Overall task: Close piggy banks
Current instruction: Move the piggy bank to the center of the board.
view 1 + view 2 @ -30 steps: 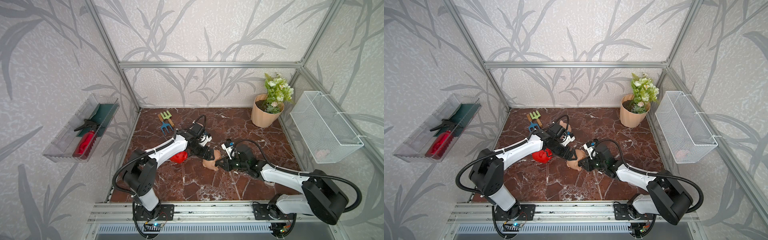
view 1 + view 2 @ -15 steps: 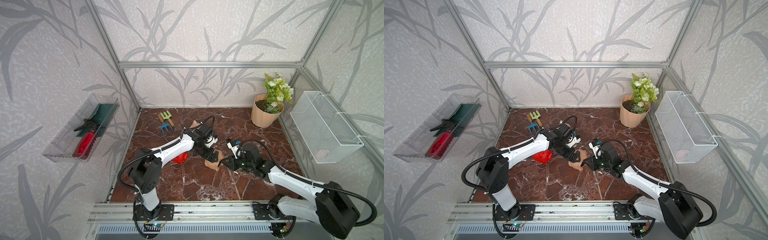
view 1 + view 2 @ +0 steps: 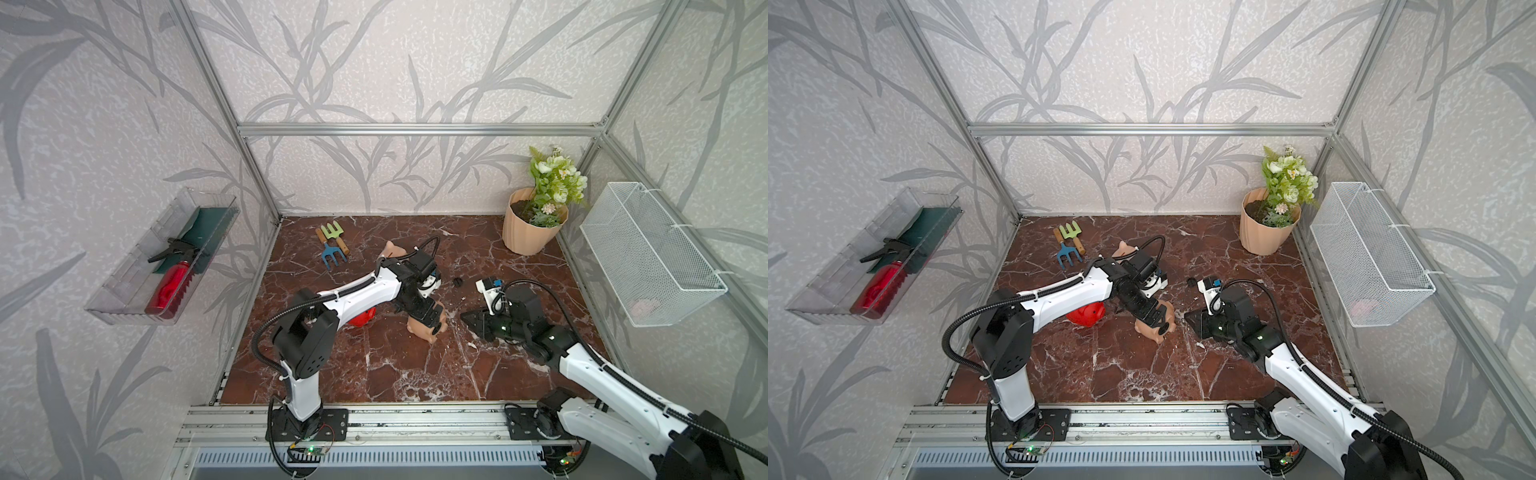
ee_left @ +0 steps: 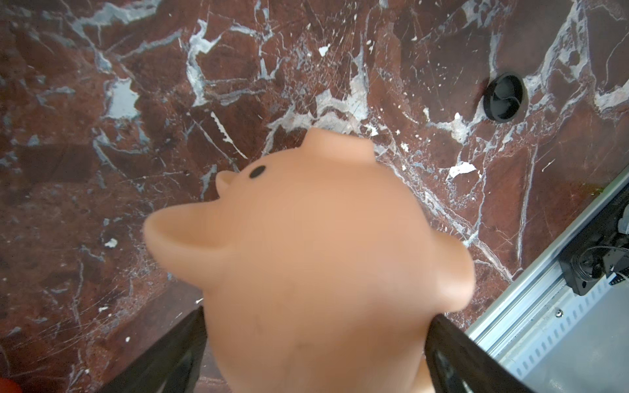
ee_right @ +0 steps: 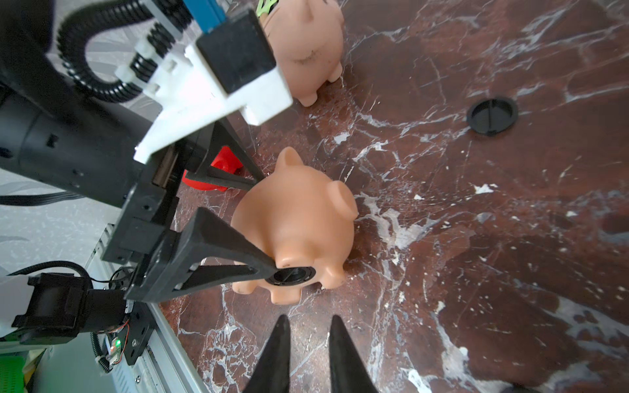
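left gripper (image 5: pixel 269 224) clasps smooth, rounded peach-tan piggy bank (image 5: pixel 306 217)

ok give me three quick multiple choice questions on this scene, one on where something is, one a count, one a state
1. Where is the loose black plug?
a) in the wire basket
b) in the flower pot
c) on the table

2. How many piggy banks are there?
a) two
b) three
c) four

3. The left gripper is
a) shut on the near peach piggy bank
b) open over bare table
c) shut on a garden fork

Answers:
1 c: the plug lies on the marble between the arms.
2 b: there is one red piggy bank, the far peach piggy bank and the near one.
3 a: its fingers press on opposite sides of that pig.
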